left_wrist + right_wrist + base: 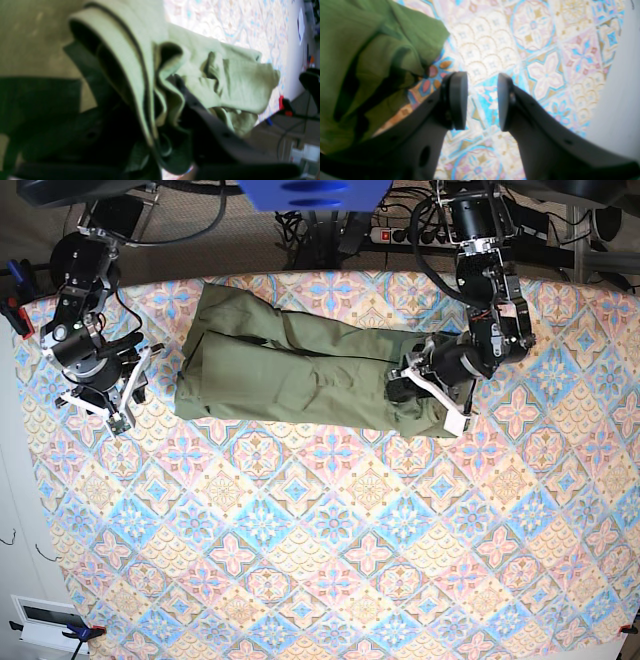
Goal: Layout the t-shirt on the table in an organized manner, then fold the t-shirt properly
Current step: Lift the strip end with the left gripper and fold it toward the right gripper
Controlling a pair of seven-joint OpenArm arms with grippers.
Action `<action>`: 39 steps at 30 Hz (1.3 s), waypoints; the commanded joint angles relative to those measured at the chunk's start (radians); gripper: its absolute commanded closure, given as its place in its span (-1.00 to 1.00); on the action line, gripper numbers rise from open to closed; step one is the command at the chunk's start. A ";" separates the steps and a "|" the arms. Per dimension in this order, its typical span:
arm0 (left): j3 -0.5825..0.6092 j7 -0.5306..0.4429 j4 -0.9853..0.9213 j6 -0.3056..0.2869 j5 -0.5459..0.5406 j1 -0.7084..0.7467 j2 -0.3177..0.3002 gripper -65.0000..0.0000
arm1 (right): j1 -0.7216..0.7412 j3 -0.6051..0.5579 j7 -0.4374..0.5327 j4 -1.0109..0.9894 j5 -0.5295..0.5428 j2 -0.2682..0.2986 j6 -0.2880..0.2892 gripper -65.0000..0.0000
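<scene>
On table [330,580]: olive-green cotton t-shirt [300,365], bunched lengthwise, awaiting spreading.
Left gripper [428,388]: jaws around shirt's end folds; grip uncertain.
Right gripper [482,101]: jaws parted, empty, beside shirt.

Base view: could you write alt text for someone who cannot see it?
An olive-green t-shirt lies bunched lengthwise near the far edge of a floral-tiled table. The left gripper sits at one end of the cloth, while the right gripper hovers beside the other, holding nothing.
</scene>
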 commanded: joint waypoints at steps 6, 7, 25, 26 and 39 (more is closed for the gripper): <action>0.000 0.030 0.108 -0.007 -0.176 0.007 -0.010 0.02 | 0.013 0.085 0.016 0.014 0.092 0.015 -0.004 0.41; -0.002 0.039 0.121 -0.009 -0.199 0.008 -0.013 0.01 | 0.013 0.088 0.016 0.014 0.092 0.015 -0.004 0.41; -0.224 0.040 0.134 -0.009 -0.320 0.051 -0.278 0.01 | 0.007 0.079 -0.206 0.013 0.119 -0.015 -0.004 0.40; -0.224 0.040 0.117 -0.009 -0.322 0.051 -0.278 0.01 | 0.010 0.079 -0.206 0.013 0.139 -0.023 -0.004 0.40; -0.220 0.039 0.026 -0.011 -0.325 0.048 -0.277 0.01 | 0.012 0.079 -0.206 -0.168 0.372 -0.057 -0.004 0.07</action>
